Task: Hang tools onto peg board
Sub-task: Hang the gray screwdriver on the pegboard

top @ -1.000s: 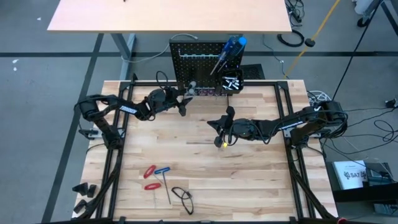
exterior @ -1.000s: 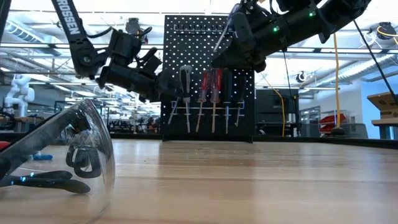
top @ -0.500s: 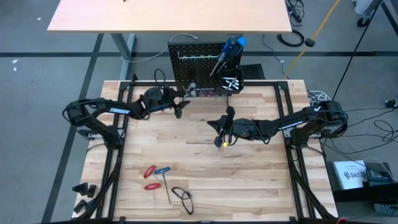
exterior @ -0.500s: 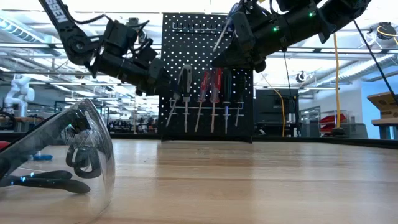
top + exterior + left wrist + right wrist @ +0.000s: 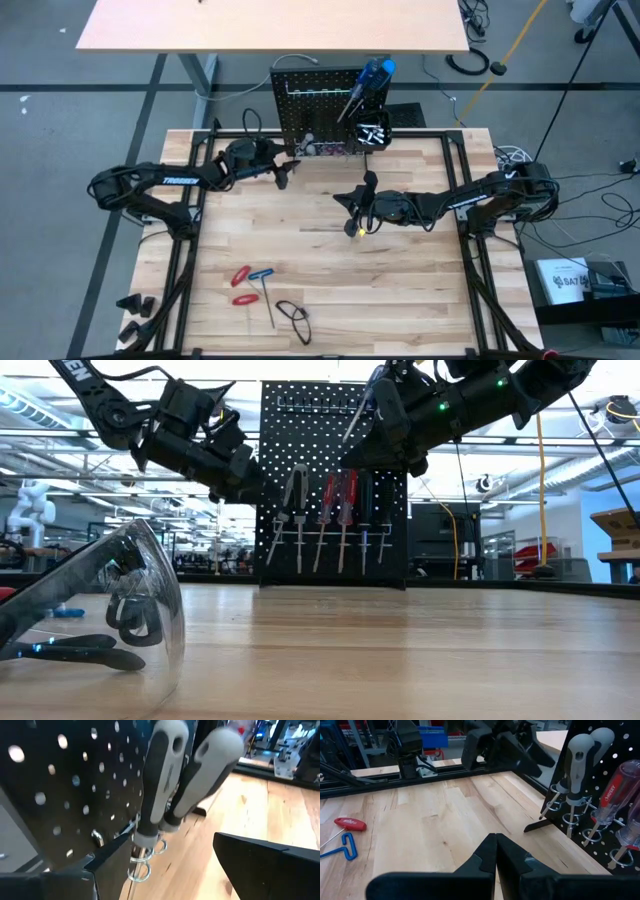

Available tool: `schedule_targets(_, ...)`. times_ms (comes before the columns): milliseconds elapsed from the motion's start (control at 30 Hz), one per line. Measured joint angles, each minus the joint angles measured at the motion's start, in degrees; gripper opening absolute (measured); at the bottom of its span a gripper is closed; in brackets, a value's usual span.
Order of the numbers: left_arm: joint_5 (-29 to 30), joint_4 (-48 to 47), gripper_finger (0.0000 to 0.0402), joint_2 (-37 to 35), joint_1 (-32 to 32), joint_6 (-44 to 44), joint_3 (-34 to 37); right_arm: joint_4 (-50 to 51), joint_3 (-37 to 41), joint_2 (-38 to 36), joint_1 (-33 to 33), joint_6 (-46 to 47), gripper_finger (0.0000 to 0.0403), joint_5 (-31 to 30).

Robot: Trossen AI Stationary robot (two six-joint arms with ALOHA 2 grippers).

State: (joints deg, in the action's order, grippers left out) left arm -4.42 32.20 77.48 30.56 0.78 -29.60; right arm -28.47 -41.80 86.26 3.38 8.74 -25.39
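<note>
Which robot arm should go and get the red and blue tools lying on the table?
Probably the left. The left gripper is open and empty beside the peg board, on the same side as the red and blue tools. The right gripper hangs mid-table, jaws shut, about as far away.

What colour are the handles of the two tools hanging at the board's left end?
Grey handles, with dark oval holes near their tops, hung on the black peg board; the left wrist view shows them best.

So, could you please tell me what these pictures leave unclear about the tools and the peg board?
- Tools in the bin: too small in the high view to identify.
- Peg board upper right: hidden by the right arm in the low view.
- Grey-handled tools: tips cut off by the bottom edge of the left wrist view.
</note>
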Motion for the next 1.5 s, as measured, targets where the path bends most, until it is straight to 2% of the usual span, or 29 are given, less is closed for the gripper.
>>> schedule_targets(267, 0.4, 1.4, 0.0286, 0.3, -2.9, 1.0, 0.0, -0.6, 0.0, 0.0, 0.0, 0.2, 0.0, 0.0)
schedule_targets(433, 5.8, 5.5, 0.0286, 0.3, -6.8, 4.9, -0.1, -0.5, 0.0, 0.0, 0.0, 0.2, 0.0, 0.0)
schedule_targets(633, 11.7, 6.1, 0.0279, 0.3, -11.6, 9.7, -0.1, -0.5, 0.0, 0.0, 0.0, 0.1, 0.0, 0.0)
schedule_targets(700, 13.8, 6.2, 0.0264, 0.3, -12.9, 10.8, -0.1, -0.5, 0.0, 0.0, 0.0, 0.1, 0.0, 0.0)
schedule_targets(800, 17.5, 6.3, 0.0218, 0.3, -14.1, 12.8, -0.1, -0.5, 0.0, 0.0, 0.0, 0.0, 0.0, 0.0)
schedule_targets(867, 19.5, 6.3, 0.0172, 0.3, -14.6, 13.4, -0.1, -0.5, 0.0, 0.0, 0.0, 0.0, 0.0, 0.0)
schedule_targets(1000, 18.6, 6.3, 0.005, 0.3, -14.6, 13.6, -0.1, -0.6, 0.0, 0.0, 0.0, 0.0, 0.0, 0.0)
schedule_targets(1067, 18.0, 6.2, 0.0014, 0.3, -14.6, 14.1, -0.3, -1.0, 0.0, 0.0, 0.0, 0.0, 0.0, 0.0)
schedule_targets(1200, 18.0, 5.9, 0.0008, 0.3, -14.6, 14.9, -2.1, -1.6, 0.0, 0.0, 0.0, 0.0, 0.0, 0.0)
schedule_targets(1500, 18.1, -2.6, 0.0003, 2.4, -14.1, 15.7, -10.7, -1.8, 0.0, 0.0, 0.0, 0.5, 0.0, 0.0)
